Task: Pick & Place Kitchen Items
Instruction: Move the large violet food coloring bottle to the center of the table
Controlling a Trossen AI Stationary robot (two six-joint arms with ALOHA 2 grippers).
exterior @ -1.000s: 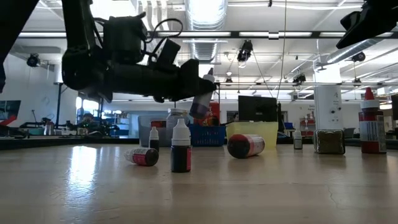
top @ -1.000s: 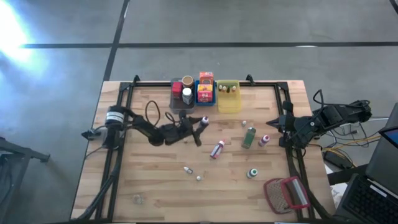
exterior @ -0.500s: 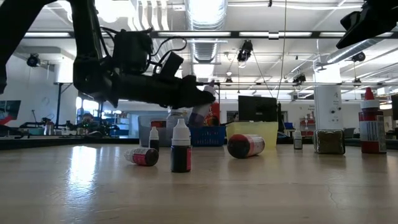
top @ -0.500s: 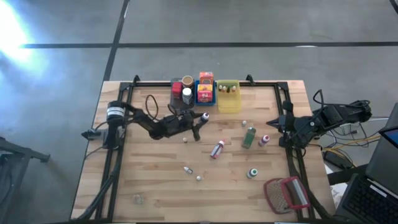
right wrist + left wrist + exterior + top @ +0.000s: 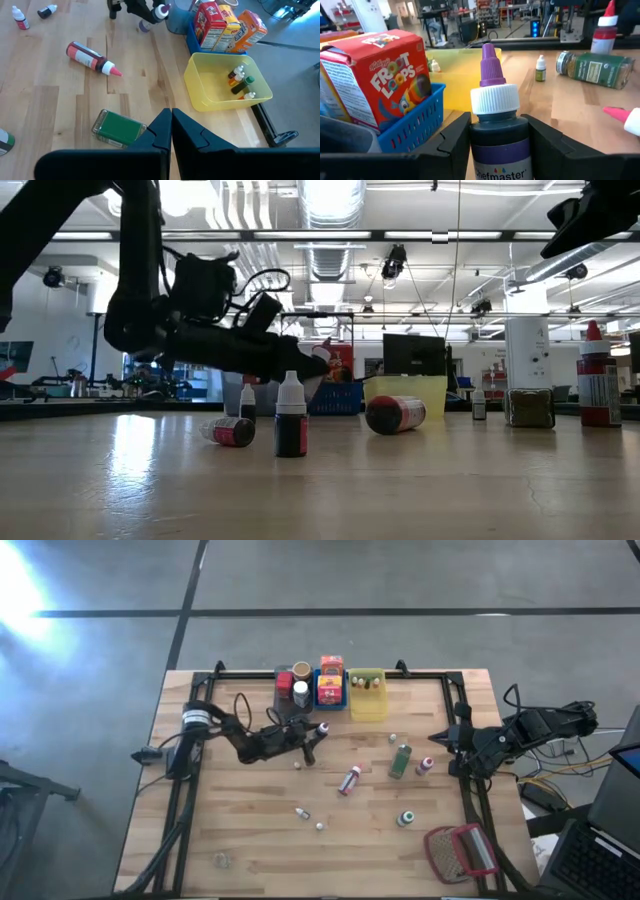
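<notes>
Bottle point(image 5: 498, 130) position first: we see a small dark bottle with a white collar, a purple pointed tip and a purple label band pinched between the two fingers of the left gripper point(image 5: 309, 739), its neck standing out past the fingertips. In the high view this gripper sits above the table's point(image 5: 250, 840) rear centre, just in front of the grey bin point(image 5: 292, 692) and the blue bin point(image 5: 331, 692). In the left wrist view a red cereal box point(image 5: 380, 80) stands in the blue bin beside the held bottle.

Moving right, we find the yellow bin point(image 5: 368, 700) holding several tiny bottles. In front of it a bottle with a red label and pink tip point(image 5: 349, 780) lies on its side, and a green bottle point(image 5: 401, 760) lies flat just beyond it. Two small dropper bottles point(image 5: 301, 813) lie nearer the front edge.

At the right edge the right gripper point(image 5: 440, 739) waits above the table's side rail, its fingers pressed together on nothing. A red-framed mesh object point(image 5: 462, 851) lies at the front right corner.
</notes>
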